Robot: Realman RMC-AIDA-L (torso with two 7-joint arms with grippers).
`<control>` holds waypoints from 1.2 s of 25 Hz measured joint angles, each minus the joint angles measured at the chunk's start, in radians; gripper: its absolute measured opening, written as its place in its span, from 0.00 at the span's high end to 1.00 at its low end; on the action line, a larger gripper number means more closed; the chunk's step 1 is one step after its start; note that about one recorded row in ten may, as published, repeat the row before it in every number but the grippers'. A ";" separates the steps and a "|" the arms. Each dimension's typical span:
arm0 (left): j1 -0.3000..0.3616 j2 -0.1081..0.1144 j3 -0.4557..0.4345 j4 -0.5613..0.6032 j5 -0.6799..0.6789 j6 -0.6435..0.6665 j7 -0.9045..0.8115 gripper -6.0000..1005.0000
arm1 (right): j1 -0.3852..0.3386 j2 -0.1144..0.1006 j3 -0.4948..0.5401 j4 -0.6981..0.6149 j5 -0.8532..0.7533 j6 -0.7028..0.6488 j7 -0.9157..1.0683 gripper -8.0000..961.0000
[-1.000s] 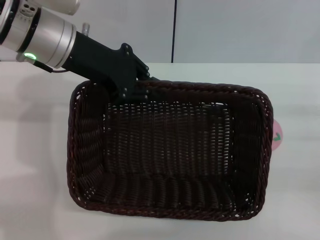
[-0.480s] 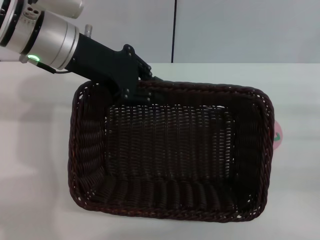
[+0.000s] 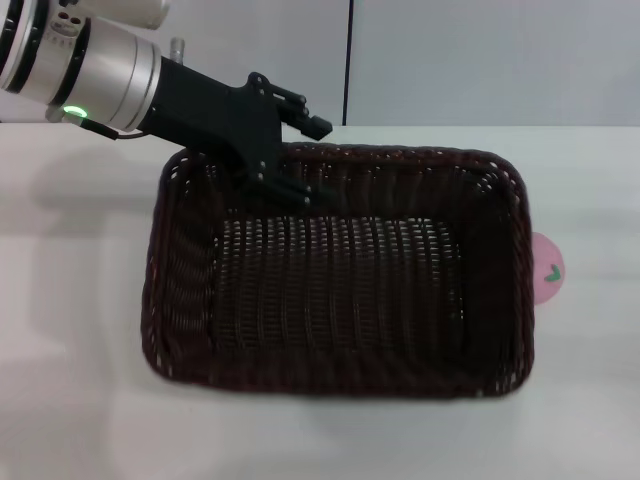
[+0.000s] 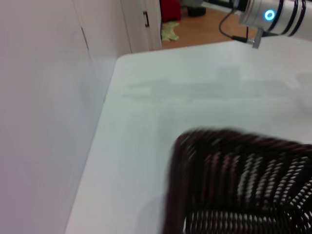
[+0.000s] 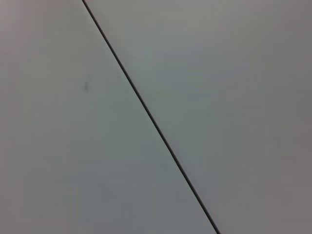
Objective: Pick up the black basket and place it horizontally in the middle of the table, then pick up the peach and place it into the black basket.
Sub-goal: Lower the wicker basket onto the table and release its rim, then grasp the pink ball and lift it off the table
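Note:
The black basket [image 3: 340, 290] is still tilted, dropping toward the white table [image 3: 80, 300], its long side across my view. My left gripper [image 3: 305, 160] is at the basket's far rim, toward its left end. It is open, with one finger [image 3: 314, 124] outside the rim and the other [image 3: 296, 193] inside. The pink peach [image 3: 548, 270] rests on the table against the basket's right side, partly hidden by the rim. The left wrist view shows a blurred corner of the basket [image 4: 234, 180]. My right gripper is out of view.
Bare table [image 4: 146, 122] lies to the left, in front and to the far right of the basket. A wall with a dark vertical seam [image 3: 348, 60] stands behind the table. The right arm's silver link [image 4: 273, 17] shows in the left wrist view, far off.
The basket is coming down from a tilt but is not yet level on the table. My left gripper, shut on the far rim before, has opened.

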 joint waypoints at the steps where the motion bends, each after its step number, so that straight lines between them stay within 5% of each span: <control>1: 0.006 0.000 0.000 0.000 -0.013 -0.006 0.008 0.42 | 0.000 0.000 0.000 0.001 0.000 0.000 0.000 0.36; 5: 0.041 0.000 0.000 0.001 -0.087 -0.049 0.032 0.27 | 0.000 0.000 0.000 0.001 0.000 0.000 0.000 0.36; 13: 0.204 0.001 -0.008 -0.013 -0.449 -0.171 0.142 0.22 | -0.001 -0.003 -0.009 0.001 -0.008 -0.002 0.000 0.35; 16: 0.302 -0.001 -0.007 -0.162 -0.807 -0.214 0.238 0.22 | -0.007 -0.018 -0.023 -0.026 -0.055 0.029 0.005 0.35; 18: 0.325 -0.001 -0.005 -0.224 -0.919 -0.213 0.276 0.22 | -0.013 -0.029 -0.026 -0.045 -0.087 0.040 0.018 0.35; 20: 0.355 -0.001 -0.002 -0.329 -1.081 -0.193 0.356 0.22 | -0.030 -0.054 -0.028 -0.105 -0.200 0.068 0.088 0.35; 22: 0.373 -0.002 -0.002 -0.436 -1.214 -0.144 0.436 0.22 | -0.049 -0.105 -0.023 -0.229 -0.441 0.116 0.254 0.35; 23: 0.377 -0.002 -0.004 -0.494 -1.273 -0.113 0.471 0.22 | -0.049 -0.105 -0.023 -0.229 -0.441 0.116 0.254 0.35; 25: 0.385 -0.002 -0.009 -0.588 -1.353 -0.066 0.521 0.22 | -0.053 -0.141 -0.002 -0.324 -0.651 0.122 0.400 0.35; 26: 0.385 -0.002 -0.009 -0.588 -1.353 -0.066 0.521 0.22 | -0.053 -0.163 0.062 -0.455 -0.886 0.088 0.580 0.35; 27: 0.385 -0.002 -0.009 -0.588 -1.353 -0.066 0.521 0.22 | -0.053 -0.163 0.062 -0.455 -0.886 0.088 0.580 0.35; 30: 0.423 -0.001 -0.011 -0.685 -1.431 -0.012 0.584 0.22 | -0.029 -0.178 0.213 -0.663 -1.233 -0.025 0.882 0.35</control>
